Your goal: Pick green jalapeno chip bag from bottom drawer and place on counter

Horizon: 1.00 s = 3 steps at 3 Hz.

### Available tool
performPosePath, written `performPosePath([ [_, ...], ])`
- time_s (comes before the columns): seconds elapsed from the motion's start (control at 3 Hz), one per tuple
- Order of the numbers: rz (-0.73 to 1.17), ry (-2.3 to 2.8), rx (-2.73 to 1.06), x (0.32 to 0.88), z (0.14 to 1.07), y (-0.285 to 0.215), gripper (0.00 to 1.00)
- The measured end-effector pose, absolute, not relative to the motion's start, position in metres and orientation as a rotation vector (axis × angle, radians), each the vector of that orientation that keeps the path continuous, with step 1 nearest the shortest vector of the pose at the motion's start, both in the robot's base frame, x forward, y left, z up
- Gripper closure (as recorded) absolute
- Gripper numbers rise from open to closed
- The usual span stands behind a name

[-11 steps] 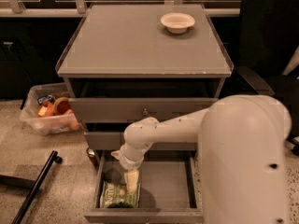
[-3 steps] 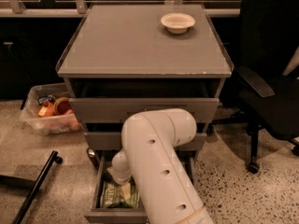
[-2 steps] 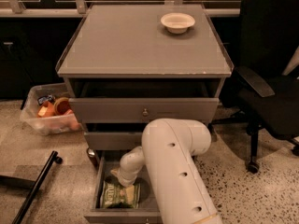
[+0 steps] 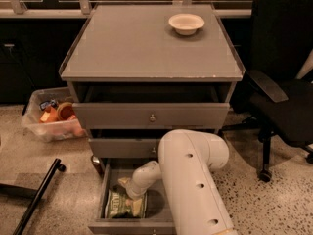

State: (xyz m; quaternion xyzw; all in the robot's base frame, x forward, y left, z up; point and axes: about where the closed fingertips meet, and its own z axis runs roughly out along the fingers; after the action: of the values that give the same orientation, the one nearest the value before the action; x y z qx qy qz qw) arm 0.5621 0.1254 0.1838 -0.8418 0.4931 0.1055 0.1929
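Note:
The green jalapeno chip bag (image 4: 124, 205) lies flat in the open bottom drawer (image 4: 103, 192), at its front left. My gripper (image 4: 130, 189) reaches down into the drawer and sits just above the bag's upper edge, touching or nearly touching it. My white arm (image 4: 193, 180) covers the right part of the drawer. The counter (image 4: 146, 45) is the grey cabinet top above, with a cream bowl (image 4: 186, 23) at its back right.
Two knobbed grey drawers (image 4: 151, 116) sit above the open one. A clear bin of items (image 4: 51, 121) stands on the floor at left. A black bar (image 4: 39, 195) lies on the floor. A black office chair (image 4: 281, 97) stands at right.
My arm has come lower, covering more of the drawer. The gripper is now low in the drawer by the bag, and the bag has not moved.

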Motion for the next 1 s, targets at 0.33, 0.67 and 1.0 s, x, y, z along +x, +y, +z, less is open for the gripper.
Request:
performPosePath([
  [0.33, 0.296, 1.415, -2.316, 0.564, 0.177, 0.132, 0.00],
  [0.67, 0.309, 1.438, -2.295, 0.566, 0.170, 0.138, 0.00],
  [1.0, 0.327, 1.459, -2.276, 0.569, 0.162, 0.141, 0.00],
])
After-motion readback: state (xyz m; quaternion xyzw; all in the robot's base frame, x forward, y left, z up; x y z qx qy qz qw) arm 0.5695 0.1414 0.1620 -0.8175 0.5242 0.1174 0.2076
